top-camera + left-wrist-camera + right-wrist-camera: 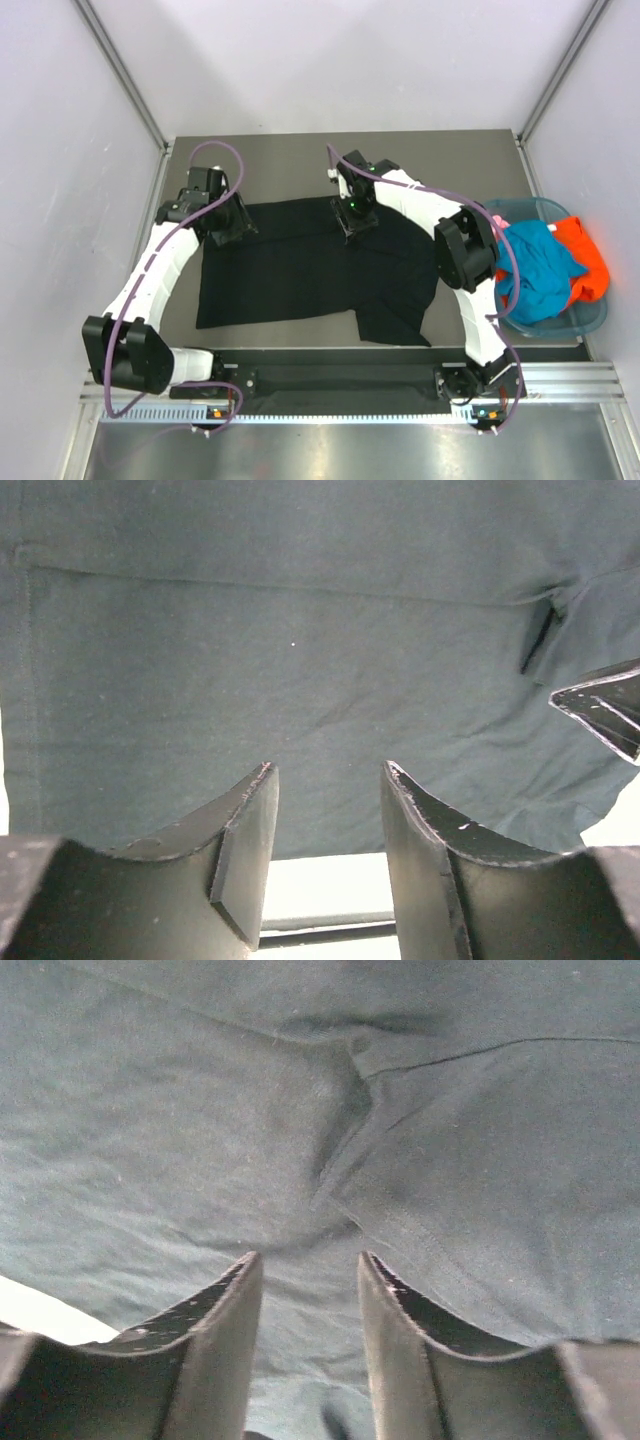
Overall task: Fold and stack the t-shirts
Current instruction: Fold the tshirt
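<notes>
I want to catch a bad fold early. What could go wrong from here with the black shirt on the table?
1. The right gripper hangs open over a creased seam of the black t-shirt; closing there may pinch several layers.
2. The shirt's near right part juts out past the rest, so a fold may come out crooked.
3. The left gripper, open near the shirt's edge, might catch too little cloth.

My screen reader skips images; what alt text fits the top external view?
A black t-shirt lies spread on a grey table, the left arm reaching to its far left corner and the right arm to the middle of its far edge. At the right, a basket holds a teal shirt and an orange shirt.
</notes>
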You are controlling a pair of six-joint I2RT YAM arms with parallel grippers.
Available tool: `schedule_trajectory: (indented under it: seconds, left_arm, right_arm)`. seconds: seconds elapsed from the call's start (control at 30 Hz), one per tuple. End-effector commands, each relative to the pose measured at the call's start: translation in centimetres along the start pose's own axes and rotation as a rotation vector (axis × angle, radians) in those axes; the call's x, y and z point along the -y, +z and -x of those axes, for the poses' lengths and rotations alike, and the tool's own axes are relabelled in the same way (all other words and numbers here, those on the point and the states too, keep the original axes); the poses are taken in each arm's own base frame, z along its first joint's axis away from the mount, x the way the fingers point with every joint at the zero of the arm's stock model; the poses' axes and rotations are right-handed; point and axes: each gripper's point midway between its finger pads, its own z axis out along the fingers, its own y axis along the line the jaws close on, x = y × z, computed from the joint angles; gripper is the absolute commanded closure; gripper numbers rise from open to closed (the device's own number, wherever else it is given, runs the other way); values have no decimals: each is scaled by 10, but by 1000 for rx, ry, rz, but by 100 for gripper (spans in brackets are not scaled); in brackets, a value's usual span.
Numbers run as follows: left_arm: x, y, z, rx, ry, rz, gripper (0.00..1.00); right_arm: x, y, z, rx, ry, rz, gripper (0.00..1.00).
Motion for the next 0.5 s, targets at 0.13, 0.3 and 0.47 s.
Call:
schedule_trajectory:
  seconds: [0.13, 0.3, 0.47]
  left_arm:
    - [-1, 18, 18, 22, -11, 1, 49]
    - [-12, 52, 46, 13, -105, -14, 49]
    - [-49, 90, 72, -9, -209, 34, 51]
  right_arm:
    - [77, -73, 64, 375, 287, -38, 53]
    - [184, -90, 91, 558, 537, -102, 52]
    - [235, -79, 103, 558, 597, -103, 48]
